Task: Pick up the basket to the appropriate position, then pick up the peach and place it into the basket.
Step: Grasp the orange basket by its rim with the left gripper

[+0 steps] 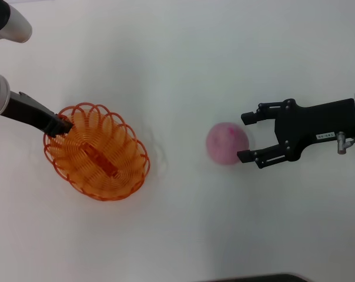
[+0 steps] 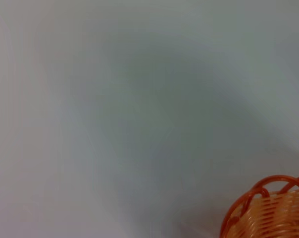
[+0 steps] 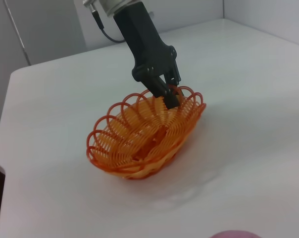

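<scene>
Basket point(image 1: 98, 154) tilted, rim pinched by left end effector point(image 1: 64, 124), peach point(image 1: 227, 143) outside, right end effector point(image 1: 246, 136) wide

Left arm casing: white, rounded shells at the head view's upper left corner.
Left hand point(image 1: 64, 125): matte black, a long tapering body ending in narrow fingers; a black cable runs from its silver wrist collar.
Right hand point(image 1: 245, 136): matte black, two linked fingers with visible pivot screws, a small white label, a silver-grey wrist ring.
</scene>
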